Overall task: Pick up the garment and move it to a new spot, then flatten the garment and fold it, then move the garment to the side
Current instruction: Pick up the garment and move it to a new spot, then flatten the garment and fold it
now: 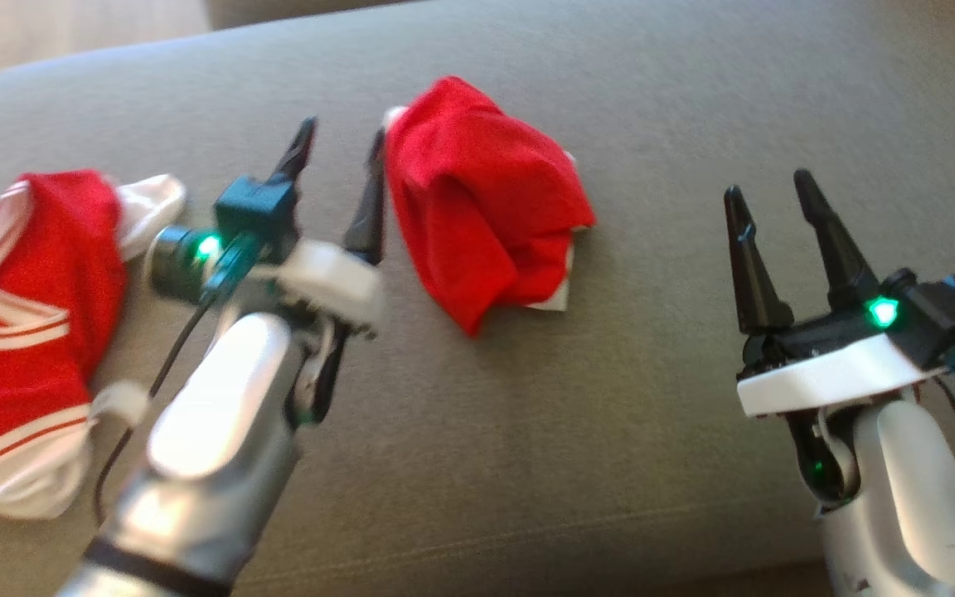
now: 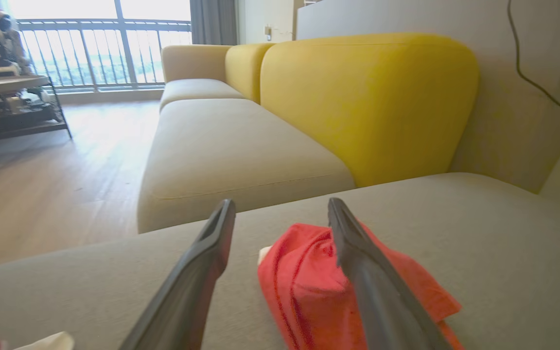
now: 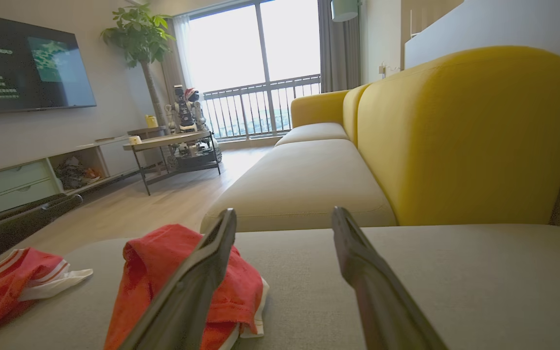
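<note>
On the grey sofa cushion, you have the red garment lying bunched near the middle. Your left gripper sits just beside its left edge, fingers wide apart, holding nothing. Your right gripper stands well apart to the right, fingers spread and empty. A striped cloth lies far left.

Head view steeply down on the cushion; wrist views low along it (red garment common to all).
</note>
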Available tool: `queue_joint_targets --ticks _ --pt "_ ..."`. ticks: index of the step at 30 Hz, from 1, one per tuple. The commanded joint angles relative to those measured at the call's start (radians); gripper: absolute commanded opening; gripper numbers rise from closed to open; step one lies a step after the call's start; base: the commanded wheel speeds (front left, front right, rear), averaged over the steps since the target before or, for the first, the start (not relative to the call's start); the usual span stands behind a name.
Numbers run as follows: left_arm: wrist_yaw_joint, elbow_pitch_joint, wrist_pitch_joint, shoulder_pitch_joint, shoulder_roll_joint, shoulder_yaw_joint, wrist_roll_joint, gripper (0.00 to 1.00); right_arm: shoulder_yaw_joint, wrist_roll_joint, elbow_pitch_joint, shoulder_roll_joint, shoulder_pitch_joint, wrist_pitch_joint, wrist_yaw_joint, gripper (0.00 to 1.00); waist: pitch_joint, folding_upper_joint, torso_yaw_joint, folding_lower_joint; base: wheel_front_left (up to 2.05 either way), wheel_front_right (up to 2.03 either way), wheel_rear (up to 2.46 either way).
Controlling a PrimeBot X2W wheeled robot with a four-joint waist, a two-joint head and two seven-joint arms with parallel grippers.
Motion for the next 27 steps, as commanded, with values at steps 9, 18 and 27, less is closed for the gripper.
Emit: queue_joint_targets --ticks 9,18,27 --pt "0.106 -0.305 -0.013 0.275 0.153 0.151 0.025 1.00 0.044 -0.031 0.012 0.001 0.046 -0.006 0.000 1.00 -0.103 0.0000 0.145 0.0001 0.00 0.00 0.00" --pt "0.099 -0.442 -0.013 0.462 0.110 0.240 0.097 1.00 0.057 -0.047 0.044 0.001 0.087 -0.006 0.000 1.00 -0.117 0.0000 0.181 0.0001 0.00 0.00 0.00" --pt "0.016 -0.473 -0.013 0.513 0.020 0.307 0.179 1.00 0.153 0.009 0.189 0.001 0.021 -0.006 0.000 1.00 -0.083 0.0000 0.259 0.0001 0.00 0.00 0.00"
